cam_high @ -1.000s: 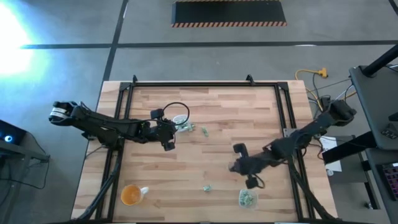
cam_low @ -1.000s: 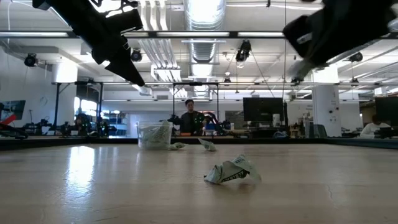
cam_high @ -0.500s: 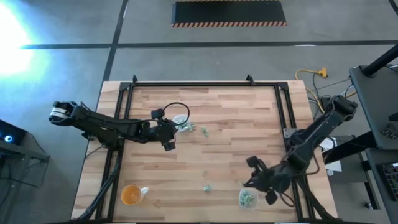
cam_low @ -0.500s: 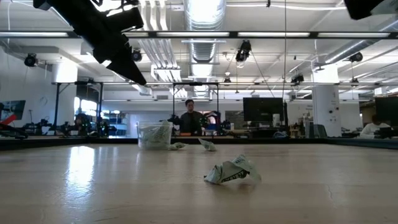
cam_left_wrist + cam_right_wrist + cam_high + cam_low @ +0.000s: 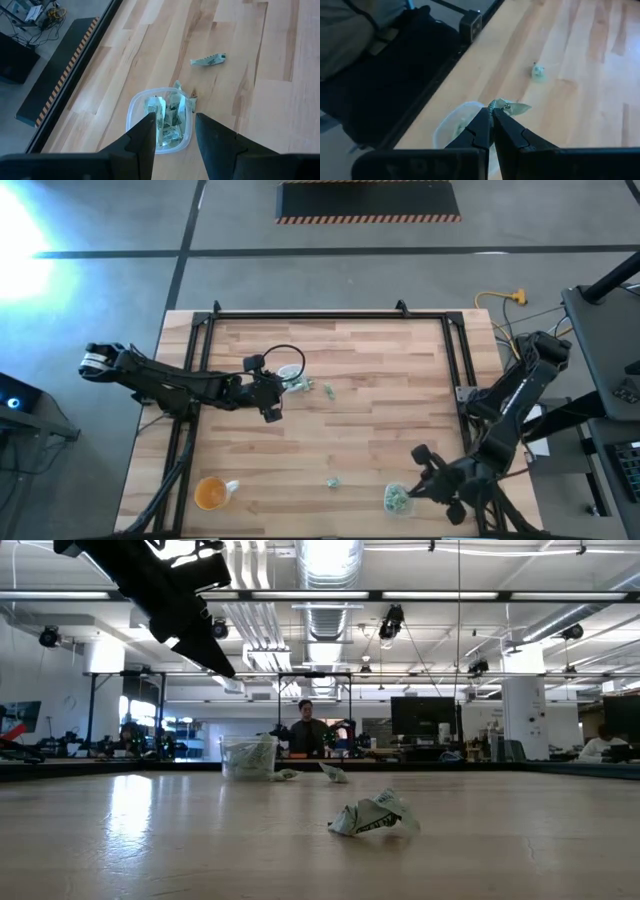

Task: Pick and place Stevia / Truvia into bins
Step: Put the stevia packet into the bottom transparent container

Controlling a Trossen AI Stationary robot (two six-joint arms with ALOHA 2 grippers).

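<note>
An orange-tinted round cup (image 5: 210,494) stands at a corner of the light wooden table (image 5: 360,420), far from both arms. The right gripper (image 5: 491,116) has its fingers closed on a pale green paper packet (image 5: 512,107), just above a clear plastic cup (image 5: 397,499). The left gripper (image 5: 171,125) hangs with fingers apart over another clear squarish cup (image 5: 161,121) full of packets. Loose packets (image 5: 208,59) lie beside it.
</note>
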